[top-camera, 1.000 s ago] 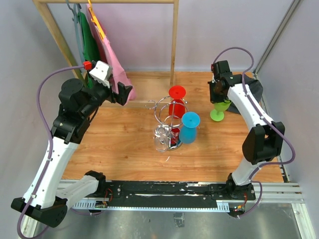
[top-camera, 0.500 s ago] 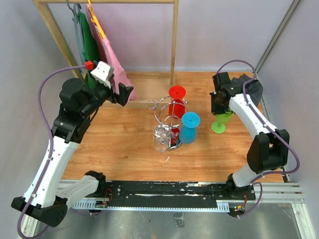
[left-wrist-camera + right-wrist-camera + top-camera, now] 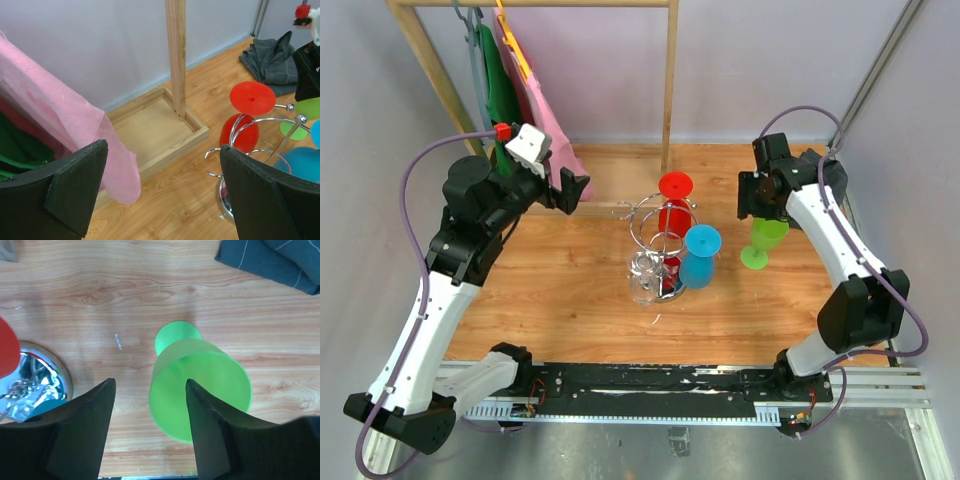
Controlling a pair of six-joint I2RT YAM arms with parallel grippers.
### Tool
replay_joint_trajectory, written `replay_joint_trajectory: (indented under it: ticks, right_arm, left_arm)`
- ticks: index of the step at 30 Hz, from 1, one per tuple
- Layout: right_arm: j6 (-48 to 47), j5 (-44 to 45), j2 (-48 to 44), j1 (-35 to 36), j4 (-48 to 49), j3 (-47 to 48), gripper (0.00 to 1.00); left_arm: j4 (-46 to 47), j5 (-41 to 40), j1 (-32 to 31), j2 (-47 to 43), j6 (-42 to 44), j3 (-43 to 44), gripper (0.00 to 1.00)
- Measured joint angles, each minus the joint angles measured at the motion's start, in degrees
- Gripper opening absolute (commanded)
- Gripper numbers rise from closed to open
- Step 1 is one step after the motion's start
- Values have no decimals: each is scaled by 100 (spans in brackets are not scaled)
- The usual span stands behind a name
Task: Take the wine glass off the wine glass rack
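The green wine glass (image 3: 761, 240) (image 3: 200, 385) stands upright on the wooden table, to the right of the wine glass rack (image 3: 655, 238) (image 3: 35, 385) (image 3: 260, 125). My right gripper (image 3: 756, 196) (image 3: 150, 385) hovers just above its rim, open and gripping nothing. A red glass (image 3: 675, 205) (image 3: 247, 115) and a blue glass (image 3: 700, 255) (image 3: 302, 162) hang upside down on the chrome rack's loops. My left gripper (image 3: 575, 188) (image 3: 162, 147) is wide open and empty, held in the air left of the rack.
A tall wooden clothes rail (image 3: 669, 80) with pink (image 3: 545, 120) and green garments stands at the back left, its base frame (image 3: 165, 145) on the table. A dark grey cloth (image 3: 830, 180) (image 3: 280, 260) lies at the back right.
My right gripper has opened at the green wine glass, which still stands on the table. The left arm has hardly moved.
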Motion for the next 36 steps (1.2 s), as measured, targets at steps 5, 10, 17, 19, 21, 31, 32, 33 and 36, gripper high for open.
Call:
replay_joint_trajectory:
  ticks: [5,10,17,19,21,31,32,33,36]
  right_arm:
    - [35,-94,-474,28,-326,319,68]
    - [127,-352,-1154,116,-625,850,69]
    - [356,-1788,-608,120,-837,2645,62]
    - [457,-2229,-168,120,-837,3156,60]
    - [575,-2590,210,120,-837,3464,60]
    - [1051,-3574,505,120,-748,3174,60]
    - [1099,-3652,479,120,-708,3082,59]
    - [1150,-3722,468,120,-662,2997,59]
    - [1246,-3871,450,120,-535,2702,57]
  left_arm:
    - [-2,20,0,9,-26,0,99]
    - [-22,92,0,87,-271,0,99]
    - [-35,254,0,282,-647,0,99]
    - [-35,275,0,339,-710,0,99]
    - [-37,286,0,378,-763,0,99]
    - [-149,361,0,361,-918,0,99]
    - [-166,365,0,350,-931,0,100]
    - [-179,369,0,337,-938,-2,99]
    - [-201,376,0,297,-992,-4,99]
